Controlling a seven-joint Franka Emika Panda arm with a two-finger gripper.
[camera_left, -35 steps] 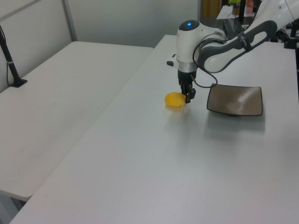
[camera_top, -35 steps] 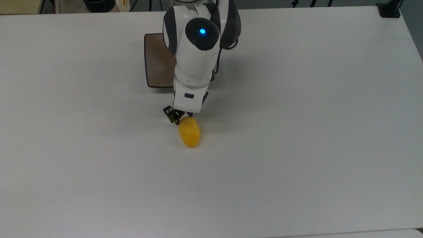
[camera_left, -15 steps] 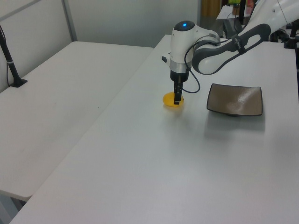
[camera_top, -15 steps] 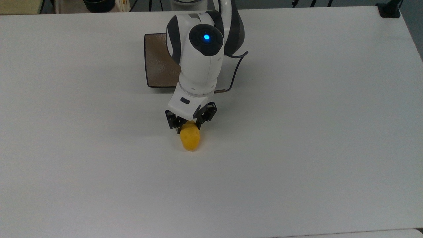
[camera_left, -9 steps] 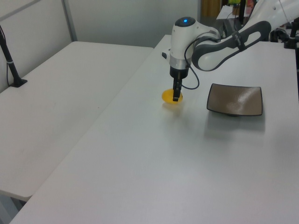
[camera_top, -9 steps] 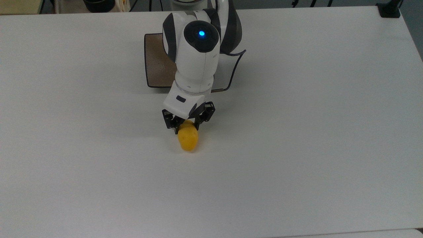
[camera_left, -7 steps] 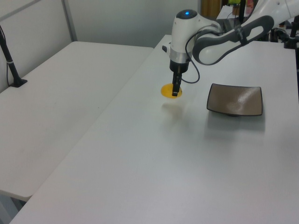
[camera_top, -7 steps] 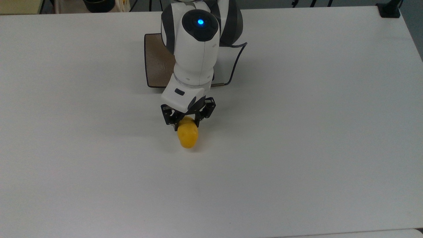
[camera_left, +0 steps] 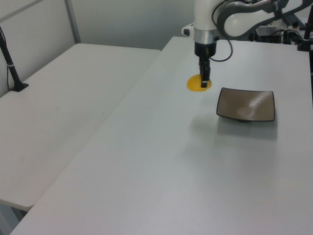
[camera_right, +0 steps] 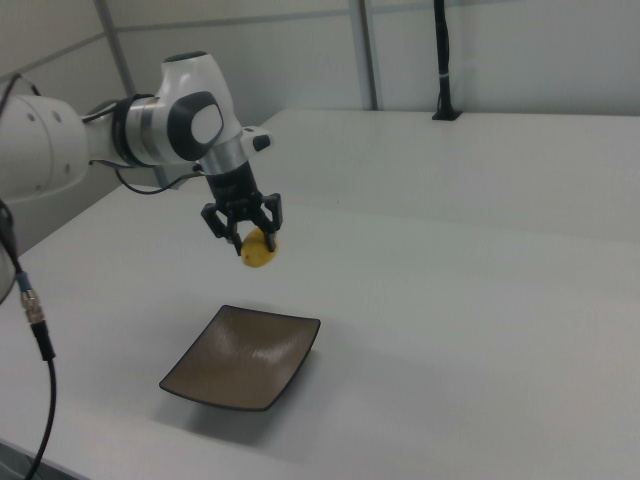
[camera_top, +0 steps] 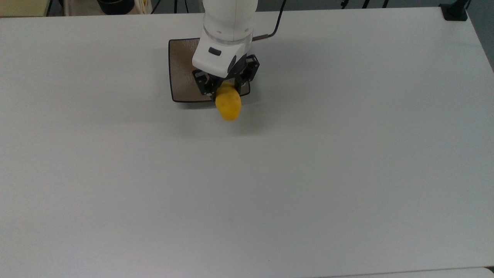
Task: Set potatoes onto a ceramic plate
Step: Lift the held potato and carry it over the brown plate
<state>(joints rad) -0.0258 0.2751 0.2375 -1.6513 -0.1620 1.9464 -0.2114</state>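
White table [camera_top: 347, 154]. Gripper [camera_right: 243, 236] raised above it, jaws clamped on the yellow potato [camera_right: 260, 249]; brown plate [camera_right: 243, 357] sits below and beside them, empty.

The arm [camera_right: 150, 125] is glossy white with rounded, bulbous link housings and dark grey joint bands and caps between them. One joint shows a round grey cap on its side. The wrist ends in a white block bearing a small dark oblong mark. Below it sit the black gripper [camera_top: 225, 87] mechanism and its jaws. A thin black cable [camera_right: 30, 330] with a metal connector hangs beside the arm.
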